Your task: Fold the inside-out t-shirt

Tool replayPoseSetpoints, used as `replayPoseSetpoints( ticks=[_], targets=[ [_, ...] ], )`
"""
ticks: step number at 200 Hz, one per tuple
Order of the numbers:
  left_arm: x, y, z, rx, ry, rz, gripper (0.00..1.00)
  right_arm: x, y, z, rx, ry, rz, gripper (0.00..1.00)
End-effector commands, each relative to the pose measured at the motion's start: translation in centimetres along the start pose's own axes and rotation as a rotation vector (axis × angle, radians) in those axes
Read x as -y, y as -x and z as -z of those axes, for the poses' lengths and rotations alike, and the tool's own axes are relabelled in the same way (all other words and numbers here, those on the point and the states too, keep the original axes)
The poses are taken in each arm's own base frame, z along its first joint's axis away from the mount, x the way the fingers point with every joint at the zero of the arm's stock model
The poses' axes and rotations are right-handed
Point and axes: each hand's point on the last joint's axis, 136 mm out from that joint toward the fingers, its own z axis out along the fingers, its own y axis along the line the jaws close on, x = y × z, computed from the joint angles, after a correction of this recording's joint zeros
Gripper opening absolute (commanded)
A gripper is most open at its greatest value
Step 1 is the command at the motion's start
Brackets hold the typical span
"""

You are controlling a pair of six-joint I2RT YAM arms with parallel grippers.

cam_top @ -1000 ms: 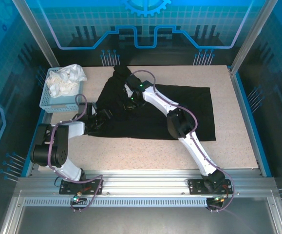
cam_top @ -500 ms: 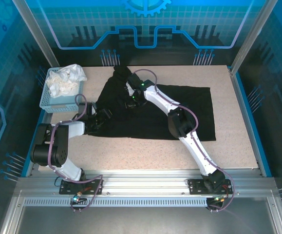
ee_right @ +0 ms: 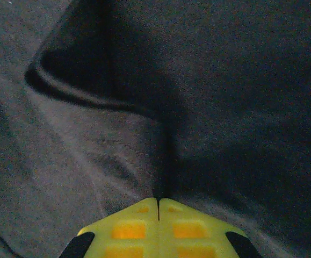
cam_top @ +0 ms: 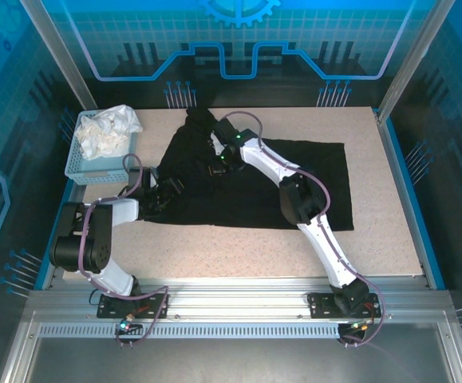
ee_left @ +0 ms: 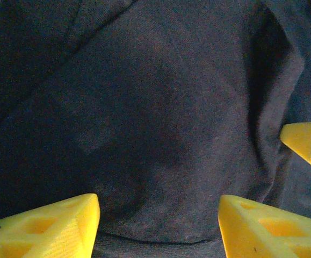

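Observation:
The inside-out t-shirt (cam_top: 310, 183) lies spread black across the table, bunched toward its far left end. My left gripper (cam_top: 160, 194) is low over the shirt's left edge. In the left wrist view its yellow fingers (ee_left: 48, 226) stand wide apart above the dark fabric (ee_left: 160, 107), with a hem line running between them and nothing held. My right gripper (cam_top: 217, 167) reaches over the shirt's upper left part. In the right wrist view it (ee_right: 158, 200) is shut, and a raised ridge of the fabric (ee_right: 166, 140) runs straight out from its tips.
A light blue basket (cam_top: 77, 163) holding a white cloth (cam_top: 107, 132) stands at the table's far left, close to the left arm. Bare beige tabletop (cam_top: 238, 251) lies in front of the shirt, and also to its right (cam_top: 374, 183). Metal frame posts flank the workspace.
The right gripper's jaws have closed fully on a pinch of fabric, and the right arm has shifted slightly to the right. The left arm has not moved.

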Motion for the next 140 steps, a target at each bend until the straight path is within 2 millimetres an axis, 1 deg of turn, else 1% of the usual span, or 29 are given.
replayPoseSetpoints(
  ticks=[1, 18, 46, 64, 77, 93, 100, 104, 107, 118, 124, 137, 140],
  targets=[
    [-2.9, -2.5, -0.5, -0.081, 0.075, 0.055, 0.62, -0.4, 1.6, 3.7, 0.073, 0.003, 0.023, 0.07],
    [-3.0, -2.5, -0.5, -0.082, 0.077, 0.056, 0.62, 0.4, 1.2, 3.8, 0.067, -0.010, 0.008, 0.07],
    [-3.0, -2.5, -0.5, -0.083, 0.078, 0.057, 0.62, 1.8, 0.4, 3.4, 0.043, -0.032, -0.027, 0.09],
    [-3.0, -2.4, -0.5, -0.081, 0.078, 0.057, 0.62, 2.4, 0.2, 3.4, 0.033, -0.045, -0.038, 0.15],
    [-3.0, -2.5, -0.5, -0.083, 0.079, 0.058, 0.62, 2.9, 0.1, 3.9, 0.034, -0.064, -0.037, 0.22],
    [-3.0, -2.4, -0.6, -0.082, 0.077, 0.057, 0.62, 3.6, 0.1, 5.1, 0.049, -0.087, -0.032, 0.31],
    [-2.9, -2.4, -0.6, -0.083, 0.076, 0.058, 0.62, 4.0, 0.2, 6.0, 0.062, -0.089, -0.032, 0.34],
    [-2.9, -2.4, -0.6, -0.083, 0.076, 0.057, 0.62, 4.2, -0.2, 5.9, 0.057, -0.093, -0.032, 0.35],
    [-2.9, -2.4, -0.6, -0.084, 0.076, 0.056, 0.62, 4.0, 0.2, 7.1, 0.081, -0.085, -0.028, 0.36],
    [-2.8, -2.2, -0.6, -0.081, 0.074, 0.052, 0.62, 4.5, -0.2, 8.7, 0.102, -0.087, -0.027, 0.38],
    [-2.6, -2.1, -0.5, -0.078, 0.071, 0.049, 0.62, 5.2, -1.0, 9.3, 0.103, -0.097, -0.032, 0.38],
    [-2.1, -1.8, -0.3, -0.070, 0.056, 0.044, 0.62, 6.8, -2.5, 11.4, 0.121, -0.119, -0.046, 0.40],
    [-1.9, -1.7, -0.2, -0.065, 0.048, 0.040, 0.62, 7.4, -3.2, 11.8, 0.119, -0.127, -0.052, 0.41]
  ],
)
